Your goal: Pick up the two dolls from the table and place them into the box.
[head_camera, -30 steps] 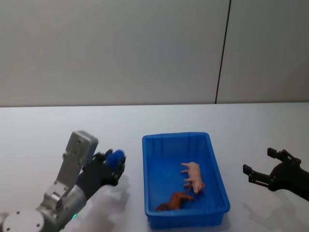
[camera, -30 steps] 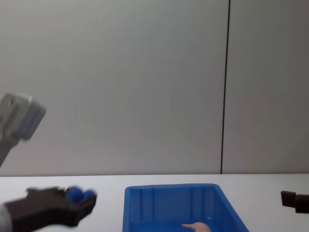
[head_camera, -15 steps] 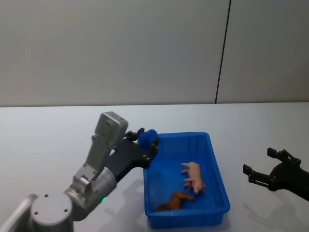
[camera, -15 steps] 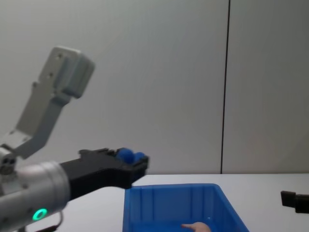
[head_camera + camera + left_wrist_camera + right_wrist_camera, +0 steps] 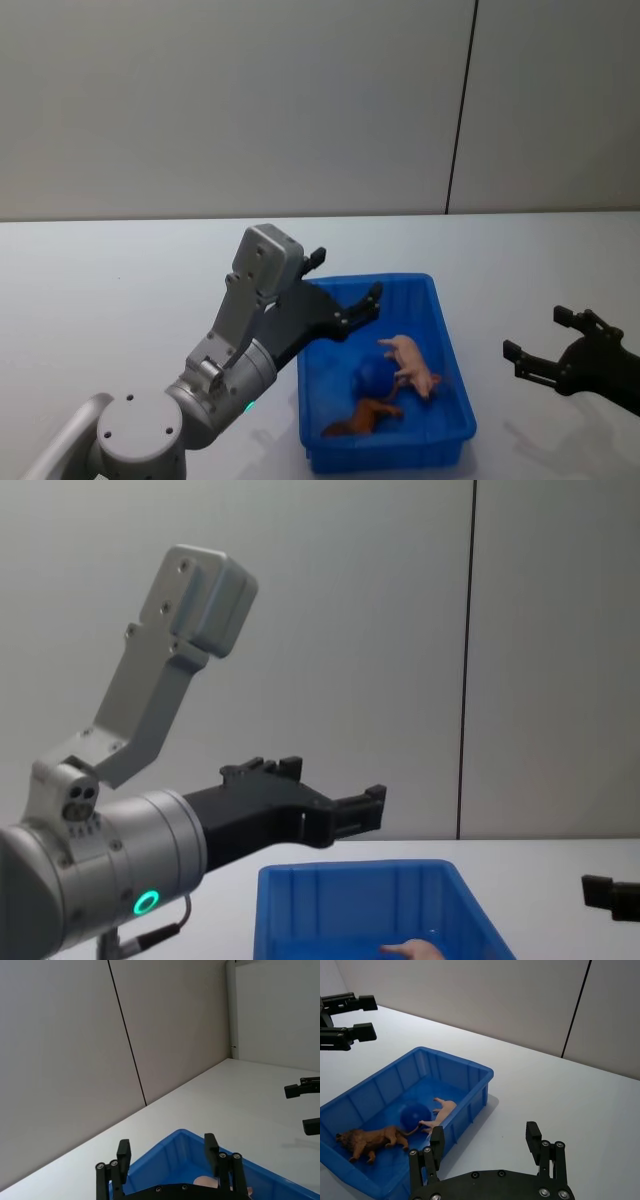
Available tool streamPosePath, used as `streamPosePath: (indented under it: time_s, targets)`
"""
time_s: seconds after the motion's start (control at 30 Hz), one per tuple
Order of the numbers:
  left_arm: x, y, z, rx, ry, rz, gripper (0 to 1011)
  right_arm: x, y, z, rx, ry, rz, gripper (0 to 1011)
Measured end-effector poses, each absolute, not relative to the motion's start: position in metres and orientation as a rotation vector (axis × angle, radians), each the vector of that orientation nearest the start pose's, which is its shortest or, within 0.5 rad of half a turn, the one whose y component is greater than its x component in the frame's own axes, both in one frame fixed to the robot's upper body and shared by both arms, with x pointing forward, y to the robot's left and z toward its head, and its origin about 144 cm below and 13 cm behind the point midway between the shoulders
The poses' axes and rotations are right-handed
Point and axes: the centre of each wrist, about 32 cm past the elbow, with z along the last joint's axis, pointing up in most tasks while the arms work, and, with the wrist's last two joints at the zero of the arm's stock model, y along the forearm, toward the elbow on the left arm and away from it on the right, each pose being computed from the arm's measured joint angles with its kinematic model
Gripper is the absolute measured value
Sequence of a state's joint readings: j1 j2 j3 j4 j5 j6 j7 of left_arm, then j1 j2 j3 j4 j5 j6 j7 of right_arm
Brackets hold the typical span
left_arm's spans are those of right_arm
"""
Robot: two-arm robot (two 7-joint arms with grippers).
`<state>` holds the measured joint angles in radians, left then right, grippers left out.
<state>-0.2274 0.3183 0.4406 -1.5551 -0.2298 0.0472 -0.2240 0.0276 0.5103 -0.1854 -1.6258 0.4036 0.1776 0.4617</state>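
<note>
Left gripper (image 5: 345, 290) hangs released over the blue bin's (image 5: 452, 352) ten-o'clock corner; inside lie pink pig (image 5: 415, 365), brown lion (image 5: 360, 415), blue ball (image 5: 372, 378); right gripper (image 5: 545, 345) released at three o'clock.

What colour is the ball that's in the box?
Blue ball, nearly matching the box; right wrist view shows it best.
</note>
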Motion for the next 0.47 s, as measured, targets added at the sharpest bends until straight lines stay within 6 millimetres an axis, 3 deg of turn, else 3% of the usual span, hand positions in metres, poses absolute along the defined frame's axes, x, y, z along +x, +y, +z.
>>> streamPosePath:
  time_s: [0.13, 0.47]
  targets:
    - [0.4955, 0.1897, 1.1872, 0.071, -0.155, 0.943, 1001, 0.4611, -0.3123, 1.1732, -0.205, 0.095, -0.925, 1001]
    - [0.4955, 0.1938, 1.1939, 0.041, -0.197, 0.962, 1001, 0.4611, -0.3123, 1.1732, -0.205, 0.095, -0.925, 1001]
